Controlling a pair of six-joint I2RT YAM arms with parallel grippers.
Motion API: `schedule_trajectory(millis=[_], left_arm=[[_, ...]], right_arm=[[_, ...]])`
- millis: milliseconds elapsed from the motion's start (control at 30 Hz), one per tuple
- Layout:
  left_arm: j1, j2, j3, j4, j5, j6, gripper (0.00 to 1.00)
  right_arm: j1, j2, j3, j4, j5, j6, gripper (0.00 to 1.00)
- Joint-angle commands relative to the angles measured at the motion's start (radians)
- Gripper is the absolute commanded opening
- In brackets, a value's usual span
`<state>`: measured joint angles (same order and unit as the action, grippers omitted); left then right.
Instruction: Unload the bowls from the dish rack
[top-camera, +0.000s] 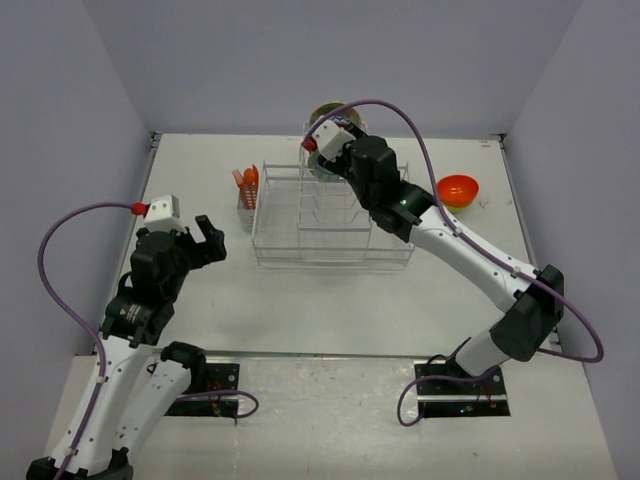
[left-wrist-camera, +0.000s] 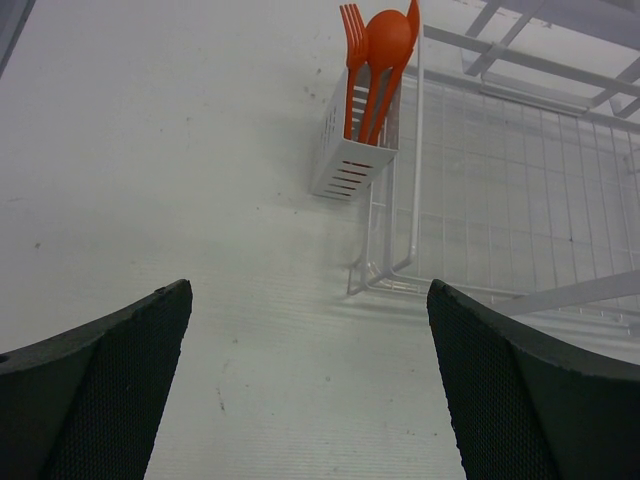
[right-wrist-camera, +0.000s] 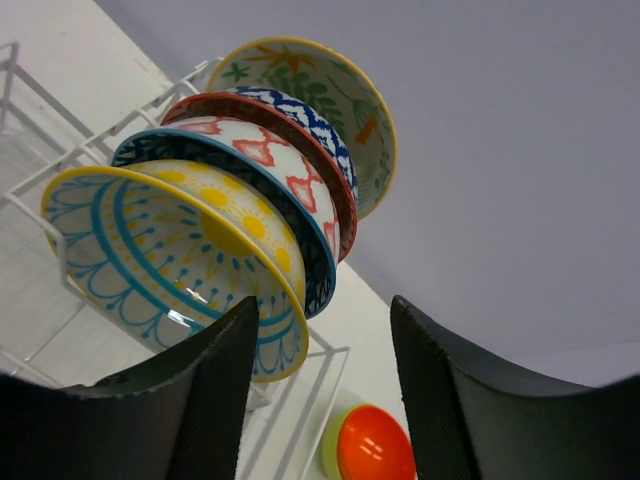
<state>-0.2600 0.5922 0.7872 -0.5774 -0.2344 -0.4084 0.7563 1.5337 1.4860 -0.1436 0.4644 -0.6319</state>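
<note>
The white wire dish rack (top-camera: 330, 225) stands mid-table. Several patterned bowls stand on edge in a row at its far end: a yellow-rimmed sun-pattern bowl (right-wrist-camera: 170, 250) nearest, then a teal-rimmed one (right-wrist-camera: 275, 170), a red-rimmed one (right-wrist-camera: 310, 120) and a cream flower bowl (right-wrist-camera: 320, 80). My right gripper (right-wrist-camera: 325, 400) is open over that end. The nearest bowl's rim lies just inside its left finger (right-wrist-camera: 215, 400); I cannot tell if they touch. An orange bowl (top-camera: 459, 187) sits inside a lime-green bowl (right-wrist-camera: 335, 450) on the table right of the rack. My left gripper (top-camera: 207, 238) is open and empty, left of the rack.
A white cutlery holder (left-wrist-camera: 350, 150) with orange utensils (left-wrist-camera: 385, 45) hangs on the rack's left side (left-wrist-camera: 410, 150). Grey walls close in the table at the back and both sides. My right arm (top-camera: 450, 240) stretches over the rack's right part.
</note>
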Motion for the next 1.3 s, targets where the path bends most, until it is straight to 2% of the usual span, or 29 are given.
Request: schedule_trajectory(millis=[0,200,300,400,633,833,967,1100,1267], left_arm=[[0.007,-0.012,-0.002,0.033,0.009,0.011,1.00],[0.007,-0.012,-0.005,0.036,0.014,0.011,1.00],[0.007,-0.015,-0.005,0.036,0.014,0.011,1.00],[0.007,-0.019,-0.005,0.034,0.012,0.011,1.00],[0.007,-0.022,-0.005,0.034,0.015,0.011,1.00],[0.007,-0.028,-0.005,0.037,0.018,0.011,1.00],[0.007,-0.032,-0.006,0.039,0.018,0.011,1.00],[0.007,-0.034,-0.006,0.039,0.020,0.011,1.00],[0.007,-0.035,-0.006,0.039,0.020,0.011,1.00]], right_arm=[[0.008,0.025,0.019,0.093,0.054,-0.083,0.49],[0.006,0.032,-0.024,0.137,0.031,-0.072,0.38],[0.008,0.048,-0.038,0.173,0.030,-0.078,0.35],[0.008,0.062,-0.036,0.180,0.029,-0.074,0.27],[0.008,0.055,-0.062,0.213,0.010,-0.065,0.24],[0.009,0.049,-0.078,0.229,0.007,-0.074,0.17],[0.008,0.045,-0.085,0.228,0.000,-0.080,0.06],[0.008,0.034,-0.101,0.242,-0.003,-0.086,0.01],[0.009,0.013,-0.110,0.254,-0.001,-0.083,0.00]])
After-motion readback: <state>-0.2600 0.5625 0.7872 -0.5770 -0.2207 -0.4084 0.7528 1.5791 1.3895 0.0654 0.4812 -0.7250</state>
